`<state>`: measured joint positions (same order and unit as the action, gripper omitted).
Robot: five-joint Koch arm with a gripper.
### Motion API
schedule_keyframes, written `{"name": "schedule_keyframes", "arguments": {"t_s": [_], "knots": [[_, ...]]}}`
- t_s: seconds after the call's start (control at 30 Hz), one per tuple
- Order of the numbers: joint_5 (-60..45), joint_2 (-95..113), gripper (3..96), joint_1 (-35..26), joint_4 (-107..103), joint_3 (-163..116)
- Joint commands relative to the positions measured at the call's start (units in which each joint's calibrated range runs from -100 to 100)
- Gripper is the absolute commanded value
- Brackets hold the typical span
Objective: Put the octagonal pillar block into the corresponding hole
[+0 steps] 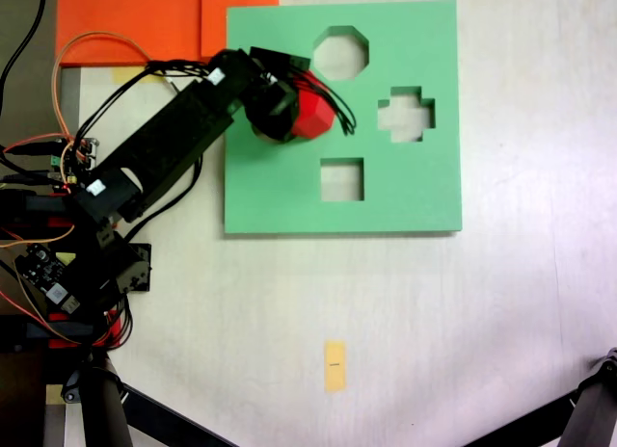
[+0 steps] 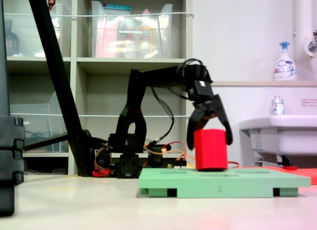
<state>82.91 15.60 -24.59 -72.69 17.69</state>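
Note:
The octagonal pillar block (image 1: 316,119) is bright red and stands upright on, or just above, the green foam board (image 1: 270,197); in the second exterior view the block (image 2: 210,155) has its base level with the top of the board (image 2: 247,183). My gripper (image 1: 294,105) is shut on the block, and in the second exterior view the gripper (image 2: 210,141) has a finger on each side of it. The corresponding hole (image 1: 340,54), an eight-sided cutout, lies just up and right of the block in the first exterior view.
The board also has a cross-shaped cutout (image 1: 406,113) and a square cutout (image 1: 341,179). Orange sheets (image 1: 125,23) lie at the first exterior view's top left. Loose wires and a circuit board (image 1: 43,264) sit by the arm's base. A yellow tag (image 1: 335,365) lies on the table.

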Motion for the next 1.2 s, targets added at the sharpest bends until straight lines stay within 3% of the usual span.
{"name": "schedule_keyframes", "arguments": {"t_s": [0.03, 1.2], "knots": [[0.59, -5.40, 39.2, -0.73, 4.46, 8.04], [-5.96, -38.92, 43.6, -1.61, 6.39, 41.44]]}}
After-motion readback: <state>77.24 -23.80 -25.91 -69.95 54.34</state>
